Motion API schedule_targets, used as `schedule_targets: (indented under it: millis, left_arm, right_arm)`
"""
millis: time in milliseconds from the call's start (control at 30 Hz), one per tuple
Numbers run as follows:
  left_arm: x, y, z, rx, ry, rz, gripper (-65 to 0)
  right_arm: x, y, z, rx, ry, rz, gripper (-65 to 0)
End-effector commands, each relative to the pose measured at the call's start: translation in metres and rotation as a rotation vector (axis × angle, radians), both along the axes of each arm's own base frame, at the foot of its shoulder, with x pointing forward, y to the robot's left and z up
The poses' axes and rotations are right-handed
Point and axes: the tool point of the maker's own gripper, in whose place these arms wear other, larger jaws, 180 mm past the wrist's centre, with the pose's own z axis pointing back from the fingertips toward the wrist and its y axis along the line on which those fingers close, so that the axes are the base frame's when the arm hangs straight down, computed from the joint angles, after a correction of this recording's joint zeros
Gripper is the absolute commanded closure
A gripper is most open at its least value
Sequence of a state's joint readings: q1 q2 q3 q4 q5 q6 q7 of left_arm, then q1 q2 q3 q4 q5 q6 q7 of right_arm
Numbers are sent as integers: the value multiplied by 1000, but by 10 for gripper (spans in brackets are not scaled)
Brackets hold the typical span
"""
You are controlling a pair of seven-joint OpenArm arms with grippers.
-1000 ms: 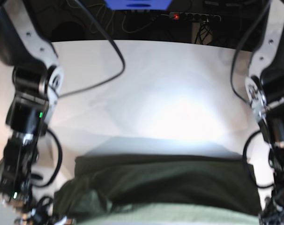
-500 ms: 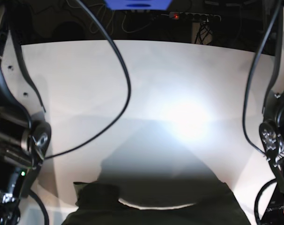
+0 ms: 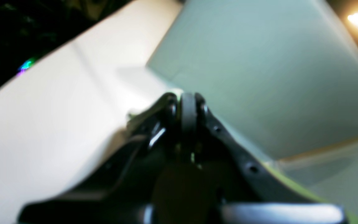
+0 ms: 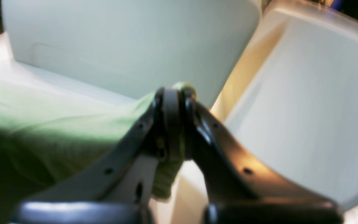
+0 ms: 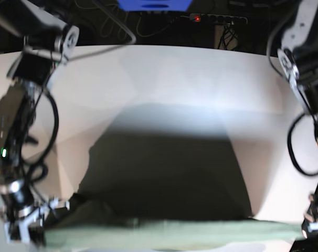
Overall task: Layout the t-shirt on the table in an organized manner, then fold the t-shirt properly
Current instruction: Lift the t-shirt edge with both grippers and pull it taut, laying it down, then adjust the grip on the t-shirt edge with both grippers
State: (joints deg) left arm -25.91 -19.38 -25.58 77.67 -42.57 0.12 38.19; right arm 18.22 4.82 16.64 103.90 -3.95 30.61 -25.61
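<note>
In the base view the right hand (image 5: 25,231) sat at the near left corner of the surface (image 5: 164,73), closed on one end of the t-shirt (image 5: 164,233). From that hand the olive cloth ran as a taut, pale green band along the near edge, all the way across to the near right corner. Beneath and behind the band the wide dark body of the shirt spread over the middle of the white surface, and a darker bunch of cloth hung just beside the right hand, near the left end of the band.

The right wrist view showed that hand (image 4: 174,90) with its jaws pressed together and a small fold of green fabric (image 4: 51,130) pinched at the tips; the rest of the shirt fell away to the hand's left side and below it, with the white surface (image 4: 306,102) behind.

At the near right corner, the left hand (image 5: 311,228) held the other end of the band. In the left wrist view this hand (image 3: 188,99) was likewise closed, and a thin strip of green cloth (image 3: 291,183) trailed along its right side; the pinch itself was blurred. The white surface (image 3: 42,124) lay to its left.
</note>
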Motion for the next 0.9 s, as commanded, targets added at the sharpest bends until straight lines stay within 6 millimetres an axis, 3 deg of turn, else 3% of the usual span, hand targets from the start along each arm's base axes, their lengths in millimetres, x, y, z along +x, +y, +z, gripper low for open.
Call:
schedule_targets:
  millis: [0,200,300,400,533,700,867]
  left_arm:
    - [-8,1,5,16,-24,-5,-2]
    - [-96,20,-100,-92,173,66,-2]
    - [-140,33,-135,-132,258,112,-2]
    - [-171,37,-162,-158,327,144,-2]
    - [-191,37,-178,-189,360,180,-2]
    - [-211,45,-185,-193,385,210,-2]
    - [-240,58,-194,-185,428,257,-2]
  right_arm:
    - [-13,4,22,18,-90,24,0]
    - [-83,2,-53,109,78,40,0]
    - [-113,-1,-79,156,115,42,0]
    - [-145,0,-104,178,161,49,0]
    - [-175,3,-134,232,214,46,0]
    - [-201,-1,-168,297,269,9,0]
    - [-220,-3,-180,326,275,-2,0]
